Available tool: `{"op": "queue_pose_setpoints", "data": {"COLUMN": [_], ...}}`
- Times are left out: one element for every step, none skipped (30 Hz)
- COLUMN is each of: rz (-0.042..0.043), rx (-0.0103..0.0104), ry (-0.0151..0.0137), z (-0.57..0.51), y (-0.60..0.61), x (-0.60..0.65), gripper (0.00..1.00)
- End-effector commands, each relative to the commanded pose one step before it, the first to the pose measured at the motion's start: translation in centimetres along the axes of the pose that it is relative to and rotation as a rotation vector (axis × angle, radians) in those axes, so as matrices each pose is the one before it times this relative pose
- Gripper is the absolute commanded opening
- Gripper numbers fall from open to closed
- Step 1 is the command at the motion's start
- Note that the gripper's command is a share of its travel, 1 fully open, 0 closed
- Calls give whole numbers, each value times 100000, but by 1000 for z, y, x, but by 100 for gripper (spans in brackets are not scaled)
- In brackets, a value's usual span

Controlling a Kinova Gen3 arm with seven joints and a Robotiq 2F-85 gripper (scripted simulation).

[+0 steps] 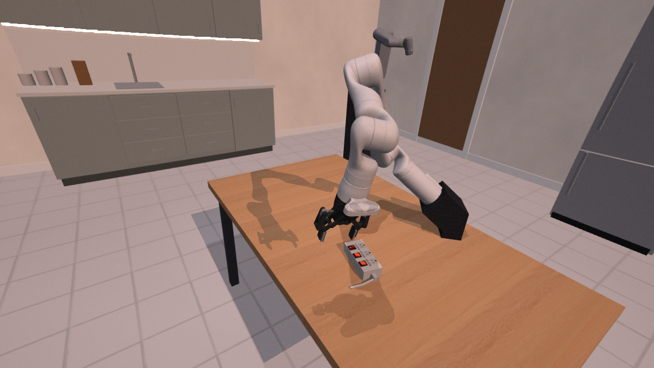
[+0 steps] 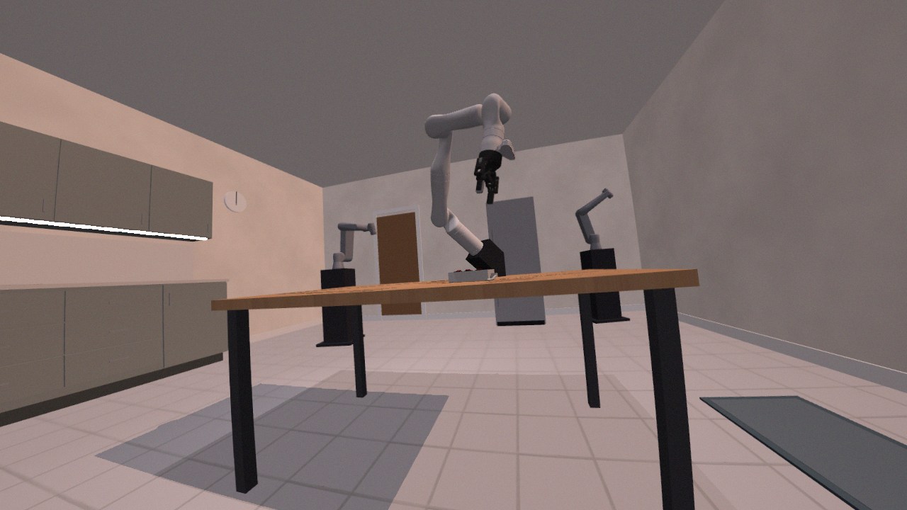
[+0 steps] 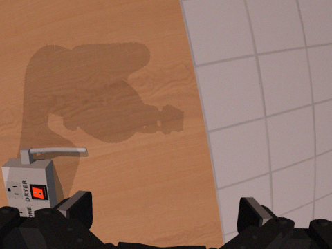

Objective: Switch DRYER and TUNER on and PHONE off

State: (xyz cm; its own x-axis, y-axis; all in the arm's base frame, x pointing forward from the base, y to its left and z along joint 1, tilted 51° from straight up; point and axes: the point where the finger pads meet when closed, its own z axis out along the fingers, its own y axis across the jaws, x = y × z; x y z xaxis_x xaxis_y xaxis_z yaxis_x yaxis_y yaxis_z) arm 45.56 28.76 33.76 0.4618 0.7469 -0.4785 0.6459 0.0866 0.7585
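Observation:
The grey power strip [image 1: 368,270] [image 2: 470,275] [image 3: 24,176] lies flat on the wooden table [image 1: 457,293] [image 2: 443,291] [image 3: 115,14], right way up, with a short cable stub [image 1: 361,284] [image 3: 55,151] at its near end. In the top view its three rocker switches [image 1: 356,254] all show red. In the wrist view only the cable end shows, with the DRYER switch [image 3: 39,192] red; the rest is hidden behind the fingers. My gripper [image 1: 337,234] [image 2: 487,187] [image 3: 164,211] is open and empty. It hangs well above the table, off to the strip's left.
The arm's black base [image 1: 450,212] stands on the table behind the strip. The table's long edge runs close to the strip's left in the top view, with tiled floor [image 3: 268,74] beyond. Two other arms on black pedestals [image 2: 336,304] [image 2: 599,285] stand behind the table.

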Motion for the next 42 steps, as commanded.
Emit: {"op": "queue_pose_setpoints", "data": {"rz": [-6368,-3689,-3837,-3969,-4081,-4174,-4244,0,0,-4292,-4315,-4313,-4287,-4236,-4160,-4061,-3939,-3796,-3633,-3452,-3255,-3044,-2821,-2589,0,0,-2351,-2108,-1864,-1622,-1384,-1154,-935,-730,-544,-378,-238,-126,-48,-7,0,0], "rx": [1814,15,42,67,90,110,125,0,0,135,140,140,134,124,109,92,71,49,27,5,-15,-33,-48,-60,0,0,-68,-72,-73,-71,-66,-59,-51,-41,-32,-23,-14,-8,-3,0,0,0], "ry": [280,259,342,431,524,620,717,0,0,814,907,995,1076,1147,1207,1254,1287,1305,1308,1295,1268,1226,1170,1103,0,0,1024,937,843,745,644,542,443,348,261,182,115,61,23,3,0,0], "z": [2393,868,869,864,852,834,811,0,0,783,751,715,676,635,592,549,506,463,421,381,342,305,271,238,0,0,208,180,154,131,109,89,71,54,40,28,17,9,4,1,0,0], "y": [-263,-213,-288,-366,-445,-521,-595,0,0,-663,-725,-779,-824,-858,-882,-895,-897,-888,-870,-842,-806,-762,-713,-658,0,0,-601,-540,-479,-417,-356,-297,-240,-187,-139,-97,-61,-32,-12,-2,0,0], "x": [-2537,-594,-590,-579,-558,-529,-493,0,0,-448,-397,-342,-282,-220,-157,-96,-37,18,67,110,146,174,194,206,0,0,210,208,199,185,166,145,122,98,74,52,33,18,7,1,0,0], "gripper": [100,100,100,100,100,100,100,100,100,100,100,100,100,100,100,100,100,100,100,100,100,100,100,100,100,100,100,100,100,100,100,100,100,100,100,100,100,100,100,100,100,100]}}
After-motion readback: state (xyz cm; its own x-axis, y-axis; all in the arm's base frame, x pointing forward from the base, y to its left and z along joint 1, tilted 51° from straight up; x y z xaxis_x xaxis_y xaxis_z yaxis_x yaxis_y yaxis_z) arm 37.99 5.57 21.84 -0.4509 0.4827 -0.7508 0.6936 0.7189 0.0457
